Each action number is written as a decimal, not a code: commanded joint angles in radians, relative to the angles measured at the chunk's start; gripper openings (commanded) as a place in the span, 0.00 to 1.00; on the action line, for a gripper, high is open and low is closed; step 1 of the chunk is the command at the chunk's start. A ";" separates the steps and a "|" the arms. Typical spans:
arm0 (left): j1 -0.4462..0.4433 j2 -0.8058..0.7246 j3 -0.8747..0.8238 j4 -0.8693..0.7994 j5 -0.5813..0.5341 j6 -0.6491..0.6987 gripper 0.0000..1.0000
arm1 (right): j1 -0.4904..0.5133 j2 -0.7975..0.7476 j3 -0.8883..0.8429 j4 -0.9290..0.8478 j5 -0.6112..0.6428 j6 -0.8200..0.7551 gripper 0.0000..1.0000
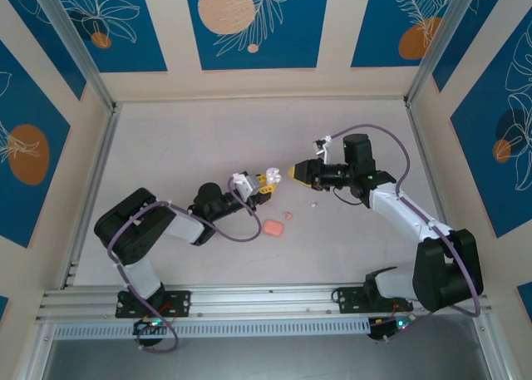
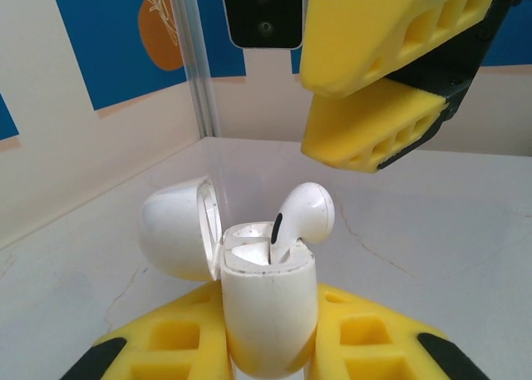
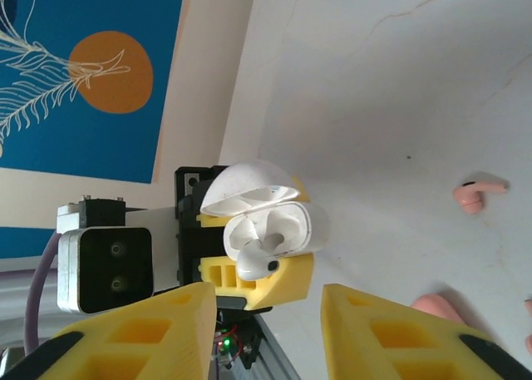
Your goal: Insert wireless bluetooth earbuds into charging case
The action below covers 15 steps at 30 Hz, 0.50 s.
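Pink case [image 1: 273, 227]: seen lying on the table [image 1: 199, 139] nearest the arm bases, untouched; whether it is open cannot be told.
Pink earbud [image 3: 475, 195]: seen lying loose just beyond the pink case, apart from both arms.
Left gripper [image 2: 268, 338]: closed around the lower body of the white charging case [image 2: 268, 301], which is held upright off the table.
Lid [image 2: 174, 226]: swung fully back on its hinge, to the left in the left wrist view.
White earbud [image 2: 303, 209]: its stem is seen in a socket of the white case, with the head standing proud and tilted, so it is judged not fully seated.
Right gripper [image 1: 298, 172]: held just beyond the case mouth, jaws parted, nothing between them.
Handling: the earbud is judged very light, hard, glossy and slippery. It is best taken or pressed at the rounded head, along the stem's line. The open lid's hinge should be left unloaded.
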 commanded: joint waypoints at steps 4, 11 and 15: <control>-0.013 -0.015 0.003 0.045 0.016 0.003 0.20 | 0.023 0.029 0.039 0.032 -0.051 0.011 0.33; -0.014 -0.015 0.004 0.045 0.014 0.003 0.20 | 0.037 0.045 0.039 0.032 -0.057 0.007 0.30; -0.014 -0.015 0.006 0.045 0.013 0.004 0.20 | 0.045 0.050 0.041 0.034 -0.062 0.004 0.28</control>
